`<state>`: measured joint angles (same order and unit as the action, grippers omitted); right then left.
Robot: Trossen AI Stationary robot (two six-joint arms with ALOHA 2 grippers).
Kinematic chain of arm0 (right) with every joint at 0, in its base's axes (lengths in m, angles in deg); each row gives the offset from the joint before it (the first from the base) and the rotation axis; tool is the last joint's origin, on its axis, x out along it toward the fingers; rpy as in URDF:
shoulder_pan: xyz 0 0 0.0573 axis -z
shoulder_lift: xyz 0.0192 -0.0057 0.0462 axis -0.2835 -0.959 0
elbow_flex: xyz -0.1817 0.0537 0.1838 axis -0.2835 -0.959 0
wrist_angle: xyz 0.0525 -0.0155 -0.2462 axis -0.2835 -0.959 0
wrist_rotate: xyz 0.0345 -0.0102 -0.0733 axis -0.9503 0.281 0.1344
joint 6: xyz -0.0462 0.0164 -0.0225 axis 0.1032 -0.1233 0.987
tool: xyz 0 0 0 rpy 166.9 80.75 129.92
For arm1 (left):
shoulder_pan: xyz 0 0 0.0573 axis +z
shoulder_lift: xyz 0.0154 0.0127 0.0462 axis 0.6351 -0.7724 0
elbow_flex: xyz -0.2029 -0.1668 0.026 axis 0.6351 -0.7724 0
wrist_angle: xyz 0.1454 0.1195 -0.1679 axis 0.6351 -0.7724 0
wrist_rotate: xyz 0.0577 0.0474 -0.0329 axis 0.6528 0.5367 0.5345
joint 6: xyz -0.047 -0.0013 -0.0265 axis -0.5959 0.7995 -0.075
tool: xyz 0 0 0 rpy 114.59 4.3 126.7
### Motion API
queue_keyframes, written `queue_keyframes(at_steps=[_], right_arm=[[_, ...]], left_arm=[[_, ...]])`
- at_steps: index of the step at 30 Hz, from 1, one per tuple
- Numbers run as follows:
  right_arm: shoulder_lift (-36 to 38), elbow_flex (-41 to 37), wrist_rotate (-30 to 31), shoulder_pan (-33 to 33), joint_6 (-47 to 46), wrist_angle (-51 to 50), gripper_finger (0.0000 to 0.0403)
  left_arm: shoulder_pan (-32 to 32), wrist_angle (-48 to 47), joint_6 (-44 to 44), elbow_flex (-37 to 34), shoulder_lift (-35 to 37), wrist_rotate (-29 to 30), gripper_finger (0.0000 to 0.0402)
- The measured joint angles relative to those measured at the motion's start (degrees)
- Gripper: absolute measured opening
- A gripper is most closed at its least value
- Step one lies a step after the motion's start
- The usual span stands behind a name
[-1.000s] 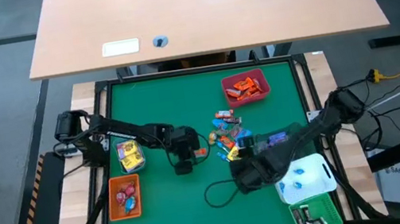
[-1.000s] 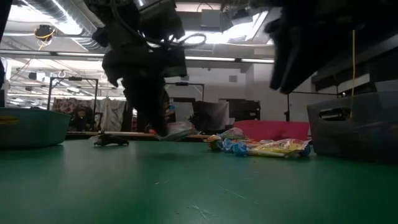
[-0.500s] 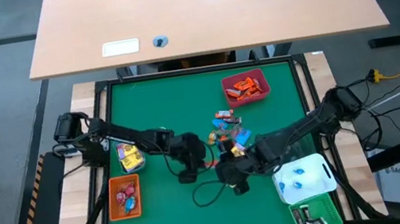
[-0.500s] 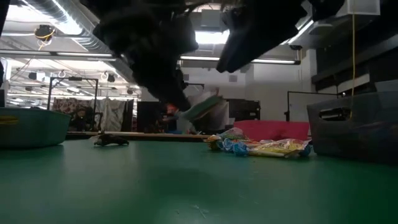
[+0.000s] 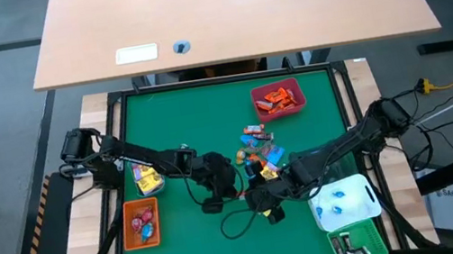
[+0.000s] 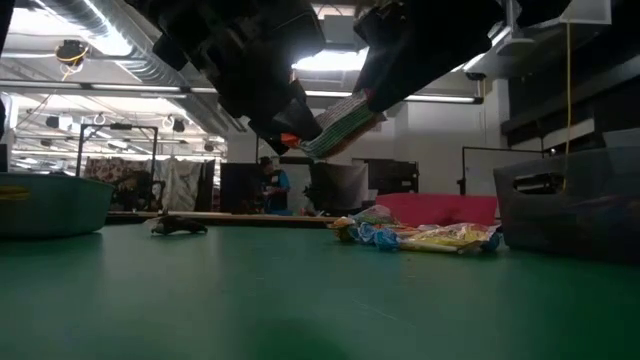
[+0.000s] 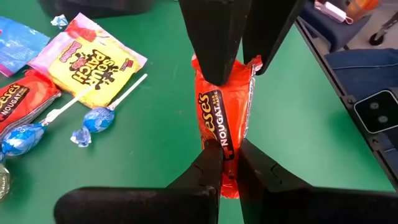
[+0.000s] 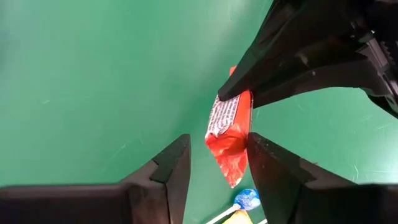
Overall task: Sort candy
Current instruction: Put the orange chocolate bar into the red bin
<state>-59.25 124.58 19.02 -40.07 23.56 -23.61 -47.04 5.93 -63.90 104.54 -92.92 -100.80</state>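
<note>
Orange-red candy bar pinched by the left gripper above mid-mat

A loose candy pile (image 5: 258, 151) (lollipops, yellow packet) lies beside it; the bar (image 7: 221, 115) is clamped by the left gripper (image 7: 225, 160), while the right gripper (image 8: 219, 163) fingers straddle its other end, parted.

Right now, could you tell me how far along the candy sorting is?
Partly done: candy already lies in the red bin, the orange bin and the white bin. In hand: the left hand grips an orange-red nougat bar while the right hand straddles its other end, open. Left: the loose pile at mid-table.
</note>
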Motion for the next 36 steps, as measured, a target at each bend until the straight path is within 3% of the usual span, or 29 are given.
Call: queue_keyframes(at_steps=[5, 14, 24, 33, 36], right_arm=[[0.0, 0.0, 0.02, 0.01, -0.02, 0.09, 0.0128], [0.0, 0.0, 0.0, 0.01, -0.07, 0.06, 0.0007], [-0.04, 0.0, 3.17, 0.01, -0.09, -0.12, 0.0003], [0.65, 2.1, 3.51, 3.19, 1.46, -3.11, 0.0], [2.04, 2.7, 4.07, 5.07, 2.07, -6.72, 0.0]], left_arm=[[0.0, 0.09, 0.0, -0.02, 0.0, -0.14, 0.0018], [0.0, 0.07, -0.02, -0.07, 0.0, 0.19, 0.0021], [0.04, 0.0, -0.02, -0.07, 0.0, 2.19, 0.0033], [0.52, -0.05, 0.0, -0.04, 0.01, 8.91, 0.0121], [1.45, -1.14, -0.01, -0.04, 0.02, 10.67, 0.0133]])
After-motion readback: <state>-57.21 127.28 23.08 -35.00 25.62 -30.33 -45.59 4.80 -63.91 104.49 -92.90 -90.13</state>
